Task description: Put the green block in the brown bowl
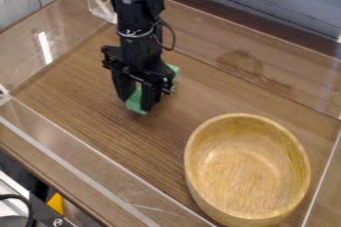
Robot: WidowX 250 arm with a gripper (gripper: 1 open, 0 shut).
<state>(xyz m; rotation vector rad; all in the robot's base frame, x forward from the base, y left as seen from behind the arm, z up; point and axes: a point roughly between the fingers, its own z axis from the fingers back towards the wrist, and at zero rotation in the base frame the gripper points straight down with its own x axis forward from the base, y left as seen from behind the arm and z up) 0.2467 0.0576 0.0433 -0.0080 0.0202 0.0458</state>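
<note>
So the biggest thing here is the wooden worktop (80, 121), brown with visible grain, and it has a raised wall running along the back and left side. Next up is the robot arm (136, 22), all black, coming down from the top of the view and standing pretty much upright over the left half of the worktop. Then there's the brown bowl (248, 169), a big round light-brown one in the lower right corner, sitting upright with its open side facing up and well apart from the arm. At the bottom end of the arm is the claw (139, 94), pointing down, and its fingers are spread partway with green showing between and around them. Last and smallest is the green block (138, 102), which is right at the claw, up and left of the bowl and not in it. It's mostly hidden by the black fingers, but going by the green bits peeking out, its long axis looks slanted, with one end toward the lower left and the other toward the upper right, where a bit of green shows past the right finger. Honestly I can't tell whether the claw is really gripping it or just straddling it, or whether the block is touching the wood.
</note>
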